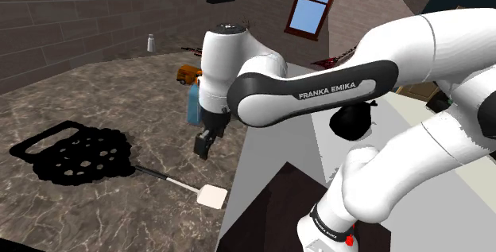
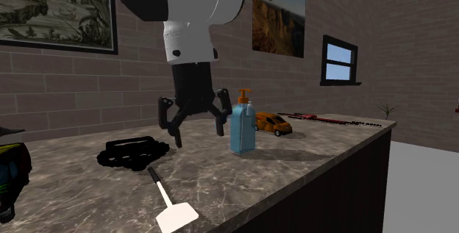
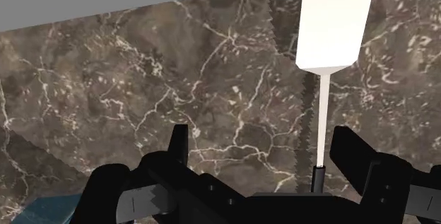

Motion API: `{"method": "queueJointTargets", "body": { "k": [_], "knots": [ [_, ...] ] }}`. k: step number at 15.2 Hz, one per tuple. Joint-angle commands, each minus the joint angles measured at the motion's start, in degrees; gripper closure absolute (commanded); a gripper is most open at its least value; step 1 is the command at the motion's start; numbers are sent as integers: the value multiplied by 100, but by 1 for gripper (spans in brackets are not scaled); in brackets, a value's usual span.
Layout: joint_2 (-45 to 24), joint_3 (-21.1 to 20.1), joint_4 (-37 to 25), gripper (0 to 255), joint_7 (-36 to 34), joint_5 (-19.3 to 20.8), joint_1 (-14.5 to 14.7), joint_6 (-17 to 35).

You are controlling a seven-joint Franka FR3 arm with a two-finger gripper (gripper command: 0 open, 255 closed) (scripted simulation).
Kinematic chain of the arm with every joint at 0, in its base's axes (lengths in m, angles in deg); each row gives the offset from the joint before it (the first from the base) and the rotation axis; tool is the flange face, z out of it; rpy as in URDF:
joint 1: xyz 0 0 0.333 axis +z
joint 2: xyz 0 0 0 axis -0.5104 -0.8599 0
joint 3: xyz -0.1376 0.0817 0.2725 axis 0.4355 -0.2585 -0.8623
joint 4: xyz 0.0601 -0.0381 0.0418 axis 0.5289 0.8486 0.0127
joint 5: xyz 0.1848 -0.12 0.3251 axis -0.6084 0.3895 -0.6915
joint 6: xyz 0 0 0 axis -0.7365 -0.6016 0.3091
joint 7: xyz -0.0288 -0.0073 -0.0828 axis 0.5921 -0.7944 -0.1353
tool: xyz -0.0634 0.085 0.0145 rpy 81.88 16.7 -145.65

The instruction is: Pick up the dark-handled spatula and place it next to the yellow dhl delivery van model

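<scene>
Spatula (image 1: 181,183): flat on the counter, white blade out by the front edge, thin shaft running back to a dark handle that ends just beside the black mat.
Handle (image 3: 318,177): in the wrist view it sits low between the two fingers, nearer one than the other, and nothing touches it.
Gripper (image 2: 198,132): wide open and empty, fingers pointing down, hanging above the counter over the handle end.
Why so: my read is that this is the line-up before the drop. The jaws are spread to straddle the narrow handle, and the hand looks to need a small sideways nudge to centre it.
Step in hand: approach only, the pick not yet made.
Van (image 2: 274,123): yellow-orange, parked farther along the counter, well apart from the spatula.
Soap bottle (image 2: 242,125): blue with an orange pump, upright just beside the van on the gripper's side, so it stands in the way of a straight carry. The spatula will likely have to go over or around it.
Black mat (image 1: 79,155): flat, full of holes, out of the planned path.
Counter (image 1: 95,99): dark veined stone, glossy, with a long open stretch beside the van for the set-down.
Room: brick walls, framed pictures and a small window (image 2: 340,61) in the second exterior view, and a small white bottle (image 1: 150,43) at the counter's far side.
</scene>
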Motion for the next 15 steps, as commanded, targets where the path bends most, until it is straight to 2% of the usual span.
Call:
{"method": "queueJointTargets", "body": {
  "k": [1,8,15],
  "knots": [
    [-345,-206,-82,0,-213,91,37,284],
    [-1759,-785,-668,0,-1076,875,113,1034],
    [-2123,-758,-458,0,-1290,1183,84,1543]
  ]
}}
